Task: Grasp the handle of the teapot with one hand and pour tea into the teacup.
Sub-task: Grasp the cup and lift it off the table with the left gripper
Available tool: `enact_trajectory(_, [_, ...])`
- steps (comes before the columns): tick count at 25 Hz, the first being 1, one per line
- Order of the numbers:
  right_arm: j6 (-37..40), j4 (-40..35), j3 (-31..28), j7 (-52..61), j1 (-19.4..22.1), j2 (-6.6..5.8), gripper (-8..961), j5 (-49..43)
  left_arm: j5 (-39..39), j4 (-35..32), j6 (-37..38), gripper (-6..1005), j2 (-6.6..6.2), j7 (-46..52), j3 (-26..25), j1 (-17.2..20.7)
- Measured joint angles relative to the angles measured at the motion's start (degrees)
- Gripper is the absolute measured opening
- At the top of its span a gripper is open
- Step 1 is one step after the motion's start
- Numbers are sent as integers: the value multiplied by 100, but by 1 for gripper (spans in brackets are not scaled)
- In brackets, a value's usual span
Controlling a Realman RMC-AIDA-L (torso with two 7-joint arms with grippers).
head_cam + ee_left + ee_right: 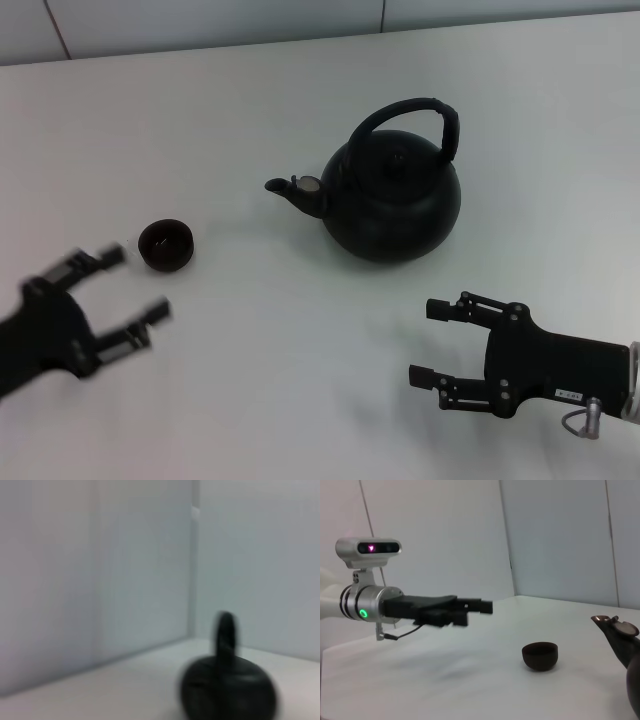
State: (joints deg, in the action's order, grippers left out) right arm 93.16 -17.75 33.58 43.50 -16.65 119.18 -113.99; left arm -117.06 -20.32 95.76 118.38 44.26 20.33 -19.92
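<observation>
The teapot (393,195) is set far and left of the right claw (432,342), which is released; its handle (415,115) arches left-right. The left claw (130,292), also released, is positioned near the teacup (165,245).

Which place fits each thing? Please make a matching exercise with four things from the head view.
Things:
1. teapot
2. teacup
3. left tool
4. right tool

Places:
a. near edge of the table, right side
b. just nearer than the teacup, left side
c. middle of the table, spout toward the teacup
d. left of the spout, standing alone

Pairs: 1-c, 2-d, 3-b, 4-a
</observation>
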Motion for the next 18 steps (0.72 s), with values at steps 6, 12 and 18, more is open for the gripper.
enact_trajectory(6, [0,2,0,0,-25,0,813,0,1,349,-158,852,2,-498,-1344,14])
enact_trajectory(12, [-5,26,0,0,-46,0,814,0,1,589,-221,851,2,-861,-2187,-10])
enact_trajectory(18, [-16,41,0,0,-52,0,813,0,-1,606,-257,849,-10,-875,-2269,-55])
